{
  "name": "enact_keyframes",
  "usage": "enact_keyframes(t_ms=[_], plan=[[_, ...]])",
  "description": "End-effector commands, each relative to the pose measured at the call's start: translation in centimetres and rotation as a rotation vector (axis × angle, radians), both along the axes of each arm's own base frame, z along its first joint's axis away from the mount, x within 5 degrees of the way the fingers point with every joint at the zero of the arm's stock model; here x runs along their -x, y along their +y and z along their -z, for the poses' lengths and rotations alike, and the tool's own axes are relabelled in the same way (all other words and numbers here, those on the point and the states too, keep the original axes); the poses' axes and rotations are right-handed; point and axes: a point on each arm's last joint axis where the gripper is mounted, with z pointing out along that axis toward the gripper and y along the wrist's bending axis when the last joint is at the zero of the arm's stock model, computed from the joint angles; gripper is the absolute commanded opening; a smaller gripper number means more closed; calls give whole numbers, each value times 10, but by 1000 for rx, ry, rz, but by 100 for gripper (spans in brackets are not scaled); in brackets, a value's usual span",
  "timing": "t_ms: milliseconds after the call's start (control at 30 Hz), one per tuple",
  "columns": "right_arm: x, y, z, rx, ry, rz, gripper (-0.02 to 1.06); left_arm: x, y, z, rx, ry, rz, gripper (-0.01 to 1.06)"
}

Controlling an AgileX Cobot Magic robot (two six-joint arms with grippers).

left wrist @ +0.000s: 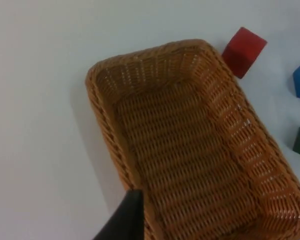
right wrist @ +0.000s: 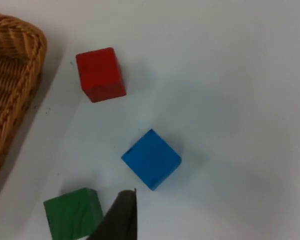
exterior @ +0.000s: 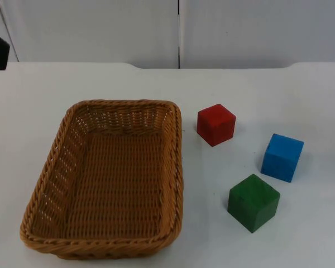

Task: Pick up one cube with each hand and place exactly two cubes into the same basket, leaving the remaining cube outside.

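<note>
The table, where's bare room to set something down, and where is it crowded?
The table is bare left of the basket, behind it toward the wall, and right of the blue cube. The basket's inside holds nothing. It is crowded where the red cube, blue cube and green cube cluster.

Empty wicker basket (exterior: 176, 167), red cube (exterior: 216, 124), blue cube (exterior: 282, 157), green cube (exterior: 253, 202) beside

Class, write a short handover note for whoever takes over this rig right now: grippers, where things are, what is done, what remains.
Left gripper: above the brown woven wicker basket, holding nothing visible.
Right gripper: above the three cubes, holding nothing visible.
Red wooden cube, blue wooden cube and green wooden cube stand on the white table, right of the basket, apart from one another.
Done: nothing; the basket holds no cube.
Left: one cube per gripper into the basket, third stays out.
</note>
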Motion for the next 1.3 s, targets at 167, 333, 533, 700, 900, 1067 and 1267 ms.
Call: enact_keyframes(t_ms=[167, 333, 533, 700, 900, 1067, 1267], plan=[[-21, 32, 11, 16, 51, -92, 105, -4, -10, -7, 7, -56, 53, 105], [-33, 45, 30, 43, 107, -138, 105, -2, -25, -9, -11, -104, 131, 105], [-39, 48, 53, 90, 200, -178, 105, -6, -46, -3, -23, -101, 223, 105], [-43, 49, 65, 129, 221, -238, 105, -15, -67, 14, -62, -57, 309, 105], [-46, 50, 72, 154, 231, -278, 105, -25, -98, 33, -99, -35, 396, 105], [-48, 50, 78, 179, 234, -319, 105, -38, -133, 35, -112, -12, 490, 105], [-53, 51, 92, 221, 254, -361, 105, -50, -165, 46, -175, 19, 581, 105]])
